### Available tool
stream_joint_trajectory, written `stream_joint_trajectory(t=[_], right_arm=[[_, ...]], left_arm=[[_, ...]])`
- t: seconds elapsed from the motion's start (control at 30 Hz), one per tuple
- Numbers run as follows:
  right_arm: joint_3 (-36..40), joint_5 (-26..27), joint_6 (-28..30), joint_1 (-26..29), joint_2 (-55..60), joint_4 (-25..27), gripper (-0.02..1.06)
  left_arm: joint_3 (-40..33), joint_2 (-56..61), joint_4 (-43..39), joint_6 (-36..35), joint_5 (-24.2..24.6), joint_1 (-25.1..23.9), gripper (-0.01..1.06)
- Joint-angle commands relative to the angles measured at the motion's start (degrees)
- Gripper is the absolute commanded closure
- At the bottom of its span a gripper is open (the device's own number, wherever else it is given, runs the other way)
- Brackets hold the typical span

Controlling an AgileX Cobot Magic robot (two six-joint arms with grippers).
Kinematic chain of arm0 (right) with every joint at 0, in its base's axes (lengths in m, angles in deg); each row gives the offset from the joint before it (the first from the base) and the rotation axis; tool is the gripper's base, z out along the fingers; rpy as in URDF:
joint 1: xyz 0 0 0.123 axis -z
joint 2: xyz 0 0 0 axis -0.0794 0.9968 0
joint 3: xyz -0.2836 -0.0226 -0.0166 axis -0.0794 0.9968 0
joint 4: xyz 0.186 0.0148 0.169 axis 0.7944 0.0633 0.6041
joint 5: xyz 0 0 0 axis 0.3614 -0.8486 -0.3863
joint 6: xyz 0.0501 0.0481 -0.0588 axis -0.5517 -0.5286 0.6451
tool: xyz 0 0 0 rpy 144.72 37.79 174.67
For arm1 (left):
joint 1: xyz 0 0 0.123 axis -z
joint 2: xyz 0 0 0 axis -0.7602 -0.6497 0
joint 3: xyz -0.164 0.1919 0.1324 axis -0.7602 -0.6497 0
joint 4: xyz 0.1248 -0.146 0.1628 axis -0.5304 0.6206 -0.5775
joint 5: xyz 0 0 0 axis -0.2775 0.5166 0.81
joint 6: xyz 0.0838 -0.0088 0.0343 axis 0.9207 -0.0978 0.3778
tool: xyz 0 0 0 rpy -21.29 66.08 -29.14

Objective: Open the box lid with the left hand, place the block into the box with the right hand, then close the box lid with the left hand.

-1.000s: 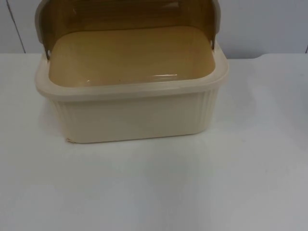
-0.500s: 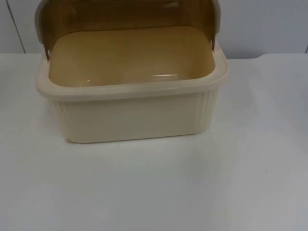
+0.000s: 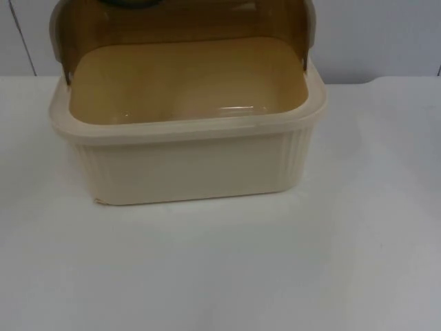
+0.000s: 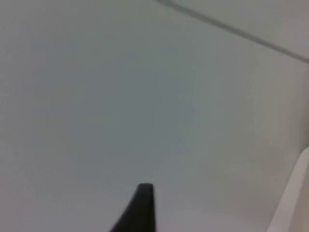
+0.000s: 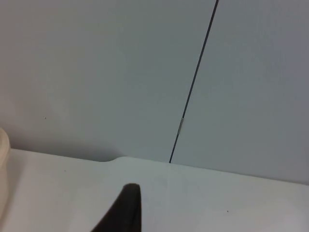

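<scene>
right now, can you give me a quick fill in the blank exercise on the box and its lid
1. The lid of the cream box stands ____.
2. The inside of the box holds ____.
3. The box sits on a ____ table.
4. The lid is tinted ____.

Missing words: open; nothing; white; brown
</scene>
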Motion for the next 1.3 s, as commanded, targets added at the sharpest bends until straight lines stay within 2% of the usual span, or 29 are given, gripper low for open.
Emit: stream_joint_trajectory(t=[0.0, 0.13, 0.17, 0.23, 0.3, 0.5, 0.6, 0.67, 0.7, 0.8, 0.83, 0.9, 0.97, 1.0, 1.1, 1.27], right_arm=[[-0.3, 0.0, -0.1, 0.3, -0.3, -0.2, 0.00], [-0.3, 0.0, -0.1, 0.3, -0.2, -0.2, 0.00], [-0.3, 0.0, -0.1, 0.3, -0.2, -0.2, 0.00], [-0.3, 0.0, -0.1, 0.3, -0.2, -0.2, 0.00], [-0.3, 0.0, -0.1, 0.3, -0.2, -0.2, 0.00], [-0.3, 0.0, -0.1, 0.3, -0.2, -0.2, 0.00], [-0.3, -0.1, -0.1, 0.3, -0.2, -0.2, 0.00], [-0.3, -0.6, -0.4, 0.3, -0.2, -0.1, 0.00], [-0.3, -0.6, -0.4, 0.3, -0.2, -0.1, 0.00], [-0.3, -0.5, -0.5, 0.3, -0.2, -0.1, 0.00], [-0.3, -0.5, -0.5, 0.3, -0.2, -0.1, 0.00], [-0.3, -0.5, -0.5, 0.3, -0.2, -0.1, 0.00], [-0.3, -0.5, -0.7, 0.3, -0.2, -0.2, 0.00], [-0.3, -0.5, -0.8, 0.2, -0.2, -0.2, 0.00], [-0.3, -0.4, -1.2, 0.2, -0.2, -0.2, 0.00], [-0.3, -0.4, -1.2, 0.2, -0.2, -0.1, 0.00]], left_arm=[[0.5, 0.1, 0.4, -0.2, -1.6, 0.9, 0.28], [0.5, 0.1, 3.7, -0.2, -3.5, 0.9, 0.72], [0.5, 0.1, 3.7, -0.2, -3.5, 0.9, 0.72], [0.5, 0.1, 4.4, -0.2, -3.6, 0.9, 0.90], [0.5, 0.1, 7.3, -0.9, -3.6, 0.9, 1.04], [0.5, 0.1, 12.8, -1.4, -3.2, 0.9, 1.05], [0.5, -0.4, 18.1, 1.5, -5.1, 0.2, 1.05], [0.5, -0.9, 26.7, 12.8, -4.9, 0.2, 1.05], [0.5, -0.9, 26.7, 12.8, -4.9, 0.2, 1.05], [0.5, -1.0, 46.4, 35.5, -0.1, -0.5, 1.05], [0.5, -1.0, 46.4, 35.5, -0.1, -0.5, 1.05], [0.5, -1.0, 60.9, 49.9, 3.1, -2.6, 1.05], [0.5, -1.0, 73.2, 58.3, 5.7, -5.2, 1.05], [0.5, -1.0, 76.1, 60.4, 7.0, -6.2, 1.05], [0.5, -1.0, 76.4, 61.4, 8.1, -7.2, 1.05], [0.5, -2.1, 76.2, 61.4, 6.2, -7.2, 1.05]])
